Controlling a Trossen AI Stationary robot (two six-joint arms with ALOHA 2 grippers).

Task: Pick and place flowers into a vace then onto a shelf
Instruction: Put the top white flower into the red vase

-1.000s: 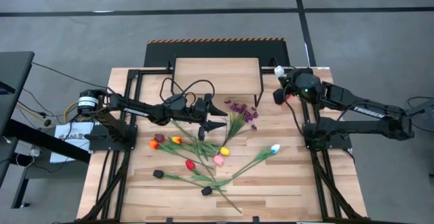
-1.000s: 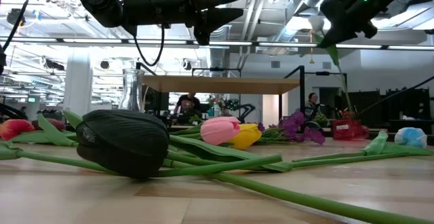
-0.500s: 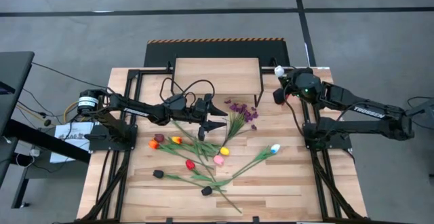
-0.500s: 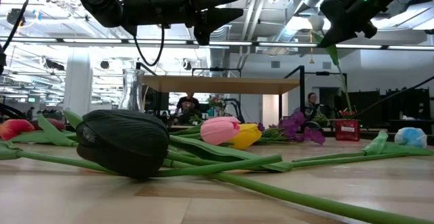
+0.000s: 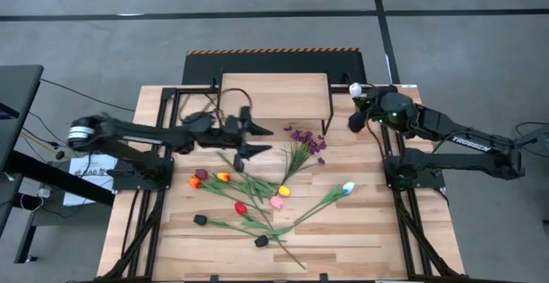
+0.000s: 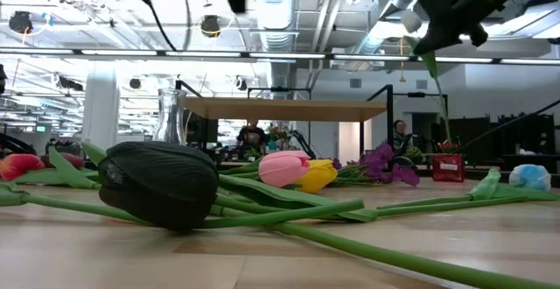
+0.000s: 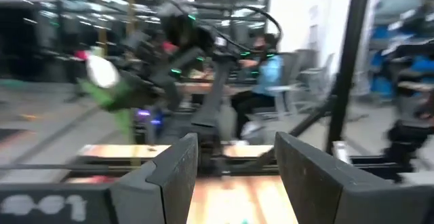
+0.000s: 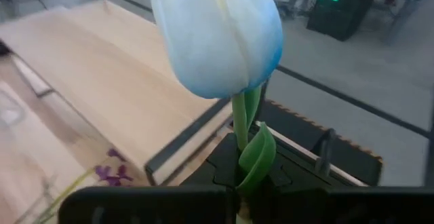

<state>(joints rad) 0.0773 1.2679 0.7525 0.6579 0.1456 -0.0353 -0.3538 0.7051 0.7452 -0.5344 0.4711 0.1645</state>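
While my right gripper is pinching a white tulip upright by its stem, my left gripper is hovering open, holding nothing.

Even overhead light; motion-blurred left wrist view

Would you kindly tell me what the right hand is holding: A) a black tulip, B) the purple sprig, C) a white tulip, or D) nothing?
C: the right hand, beside the shelf, is shut on the green stem of a white tulip, whose head fills its wrist view.
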